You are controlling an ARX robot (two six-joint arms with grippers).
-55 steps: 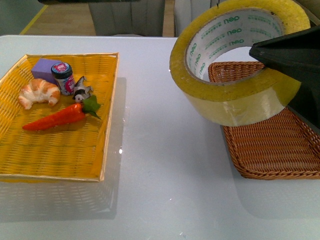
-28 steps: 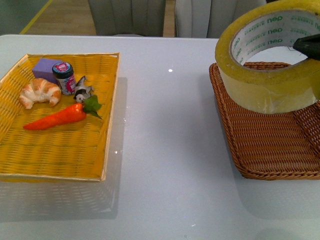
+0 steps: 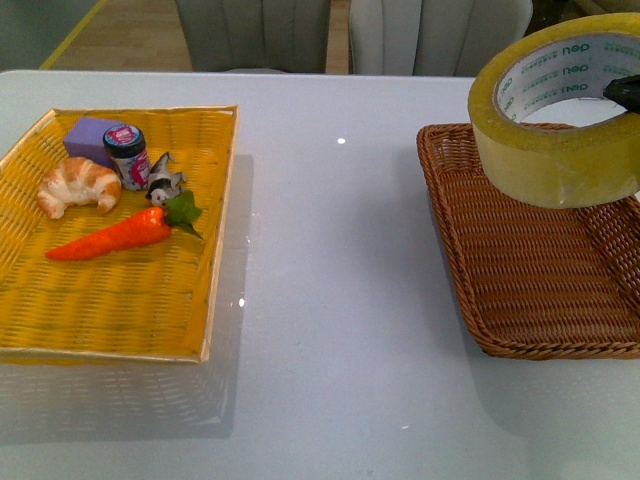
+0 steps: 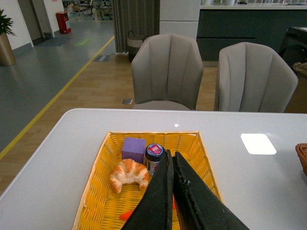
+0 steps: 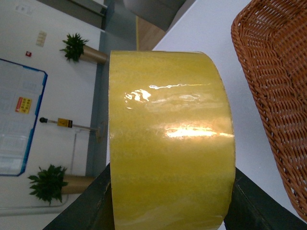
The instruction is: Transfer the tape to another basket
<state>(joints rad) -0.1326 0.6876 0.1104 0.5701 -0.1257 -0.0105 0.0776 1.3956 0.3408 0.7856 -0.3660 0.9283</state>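
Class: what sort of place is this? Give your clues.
Probably an office or showroom hall: grey chairs at a white table, potted plants, and a yellow floor line.

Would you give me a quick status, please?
Right gripper shut on tape, held over basket. Left gripper shut, empty. Nothing in the way.

Yellowish tape (image 3: pixel 550 160), white core, green lettering; brown woven basket (image 3: pixel 520 280); bright yellow woven tray (image 3: pixel 120 300); orange carrot (image 3: pixel 110 235).
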